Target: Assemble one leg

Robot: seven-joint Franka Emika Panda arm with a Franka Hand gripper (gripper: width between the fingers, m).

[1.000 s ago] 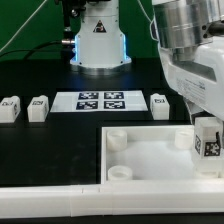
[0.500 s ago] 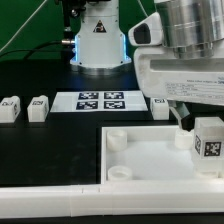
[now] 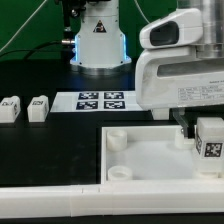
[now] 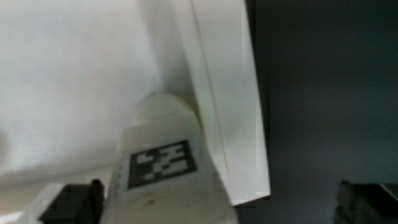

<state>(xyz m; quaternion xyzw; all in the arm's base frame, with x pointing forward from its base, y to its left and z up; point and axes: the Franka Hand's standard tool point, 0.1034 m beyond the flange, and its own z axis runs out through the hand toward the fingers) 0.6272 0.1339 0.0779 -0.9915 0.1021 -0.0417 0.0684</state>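
Observation:
A leg (image 3: 209, 138), a small white block with a tag on its face, stands upright at the near right corner socket of the large white tray (image 3: 150, 160) on the exterior view's right. My gripper (image 3: 187, 124) hangs just above and beside it. In the wrist view the same leg (image 4: 164, 165) rises between my dark fingertips (image 4: 71, 205), closer to one of them, next to the tray's rim (image 4: 224, 100). The gripper (image 4: 221, 206) is open and the jaws stand wide of the leg. Two more legs (image 3: 10, 108) (image 3: 38, 107) stand at the exterior view's left.
The marker board (image 3: 100, 101) lies behind the tray in the middle. The robot's base (image 3: 98, 45) stands at the back. The tray has round sockets at its other corners (image 3: 117, 140). My arm's body hides the table behind the tray on the right.
My arm has turned and swung toward the exterior view's left, and now covers the loose leg that stood right of the marker board. The leg in the tray corner has stayed in place.

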